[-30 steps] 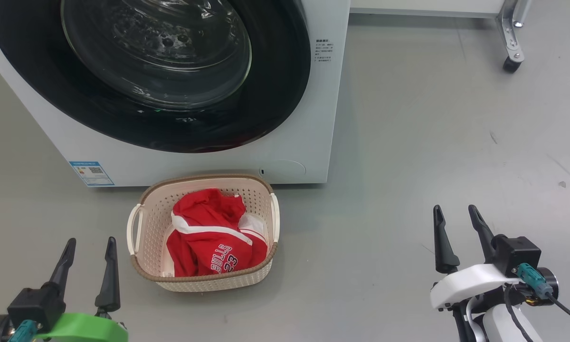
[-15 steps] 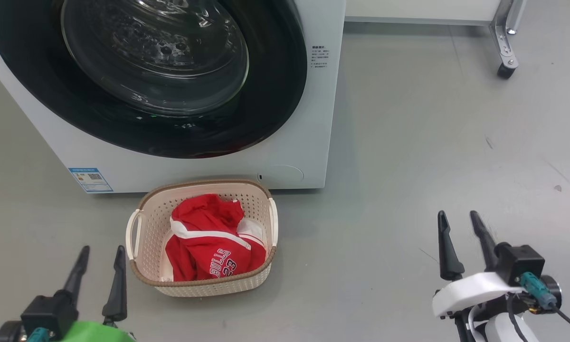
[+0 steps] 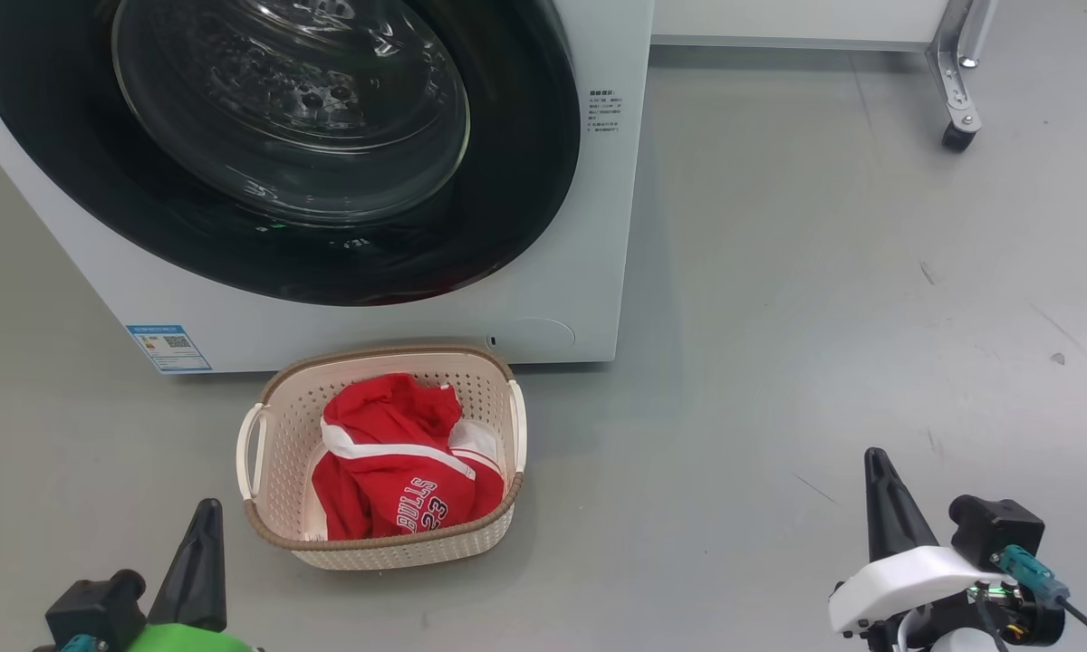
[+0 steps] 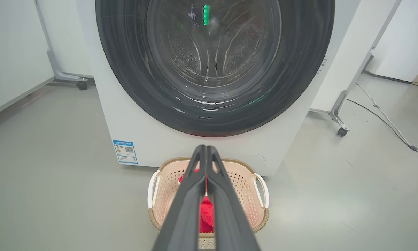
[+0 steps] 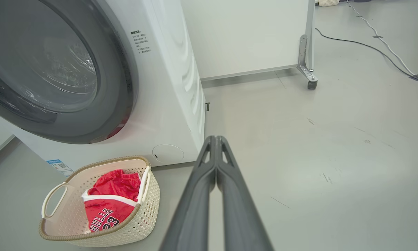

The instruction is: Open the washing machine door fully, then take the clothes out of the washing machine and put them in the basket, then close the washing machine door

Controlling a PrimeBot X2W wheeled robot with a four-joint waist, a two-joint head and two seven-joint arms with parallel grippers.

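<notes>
Door: the washing machine door (image 3: 281, 145) sits flush in the white front of the washing machine (image 3: 399, 326); I judge it closed.
Clothes: the red clothes (image 3: 399, 471) lie bunched in the basket (image 3: 380, 351), "BULLS 23" lettering up, nothing hanging over the rim.
Basket: on the floor (image 3: 779, 317), just in front of the machine's foot and below the door, near it but apart.
Left end effector (image 4: 203, 148): fingers pressed together and empty, low beside the basket's near left corner, pointing across the basket toward the door.
Right end effector (image 5: 216, 137): fingers together and empty, over bare floor, well apart from the basket.
Stage: all three steps look done; what remains is leaving cleanly.
Risk, basket: the left fingers aim straight over a light plastic basket. A forward drift of that arm, or a bend at the waist, could shove or tip it and spill the clothes.
Risk, latch: a door pushed only up to its frame could swing back open. The wrist views show a red glint at its lower edge; it may be the jersey's reflection or pinched cloth, and the glossy black does not let me tell.
Risk, base: a cable (image 5: 369, 45) and a wheeled frame leg (image 3: 956, 136) lie to the right; a wide turn that way could catch them.
</notes>
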